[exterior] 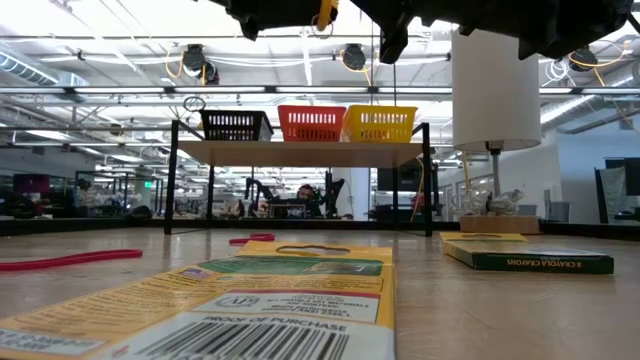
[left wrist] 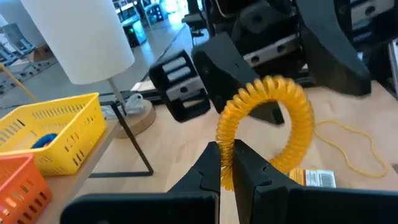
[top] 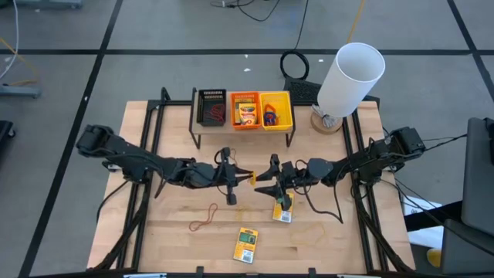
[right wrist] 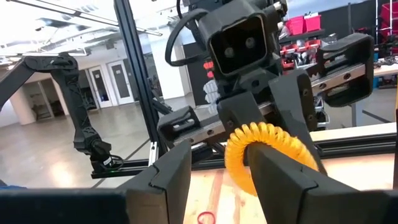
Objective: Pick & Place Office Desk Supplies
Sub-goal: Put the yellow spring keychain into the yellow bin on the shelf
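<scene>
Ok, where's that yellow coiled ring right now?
The yellow coiled ring is off the table, pinched in the left end effector at mid-table in the high view. The right end effector faces it, fingers open on either side of the ring.

Your left hand (top: pixel 241 176) is clamped shut above the middle of the surface, arm stretched in from the left edge. Your right hand (top: pixel 266 176) faces it closely, fingers parted.

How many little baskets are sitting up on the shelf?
3, in a row on the small raised shelf at the table's far side: the black basket, the orange basket in the middle, and the yellow basket nearest the white cylinder.
</scene>
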Tool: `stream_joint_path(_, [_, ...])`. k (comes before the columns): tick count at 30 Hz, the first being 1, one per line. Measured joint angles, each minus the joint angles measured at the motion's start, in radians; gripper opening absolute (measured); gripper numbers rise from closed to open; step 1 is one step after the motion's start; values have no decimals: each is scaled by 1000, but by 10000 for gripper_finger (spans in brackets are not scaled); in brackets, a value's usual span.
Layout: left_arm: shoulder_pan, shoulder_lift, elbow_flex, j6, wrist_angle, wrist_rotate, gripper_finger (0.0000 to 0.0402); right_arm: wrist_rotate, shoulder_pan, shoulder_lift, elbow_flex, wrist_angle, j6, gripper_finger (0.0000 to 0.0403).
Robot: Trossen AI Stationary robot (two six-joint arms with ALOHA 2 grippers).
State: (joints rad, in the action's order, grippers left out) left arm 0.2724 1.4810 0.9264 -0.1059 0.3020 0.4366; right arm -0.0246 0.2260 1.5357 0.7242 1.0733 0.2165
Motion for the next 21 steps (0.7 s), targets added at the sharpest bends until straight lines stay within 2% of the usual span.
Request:
stream_joint_path(9, [-17,28,2,9,15,-41,2,0,0,0,0,-12,0,153])
stream_joint_path(21, [-19,27,3,15,14,-45,3,-25,-16,0,0,-75,18,153])
